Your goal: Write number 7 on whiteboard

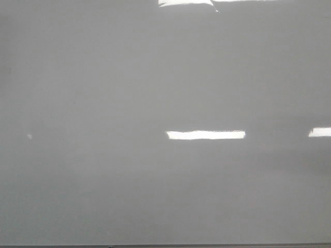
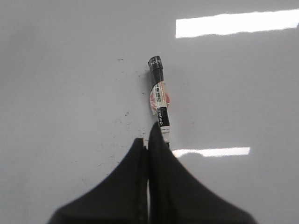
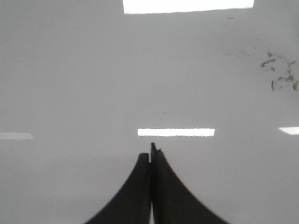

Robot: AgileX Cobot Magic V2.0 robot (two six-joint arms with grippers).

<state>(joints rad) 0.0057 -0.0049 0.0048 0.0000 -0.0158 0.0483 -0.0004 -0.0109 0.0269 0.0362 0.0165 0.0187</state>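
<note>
The whiteboard fills the front view, glossy pale grey with white glare patches. No number 7 and no black line shows on it in any view. Neither gripper shows in the front view. In the left wrist view a black marker with a white label lies on the whiteboard. My left gripper is shut, with its jaws pressed together. The marker's near end passes beside and behind the right fingertip, not between the jaws. My right gripper is shut and empty over the bare whiteboard.
A thin dark edge runs along the whiteboard's near side. Faint dark smudges mark the board in the right wrist view. Small specks lie near the marker.
</note>
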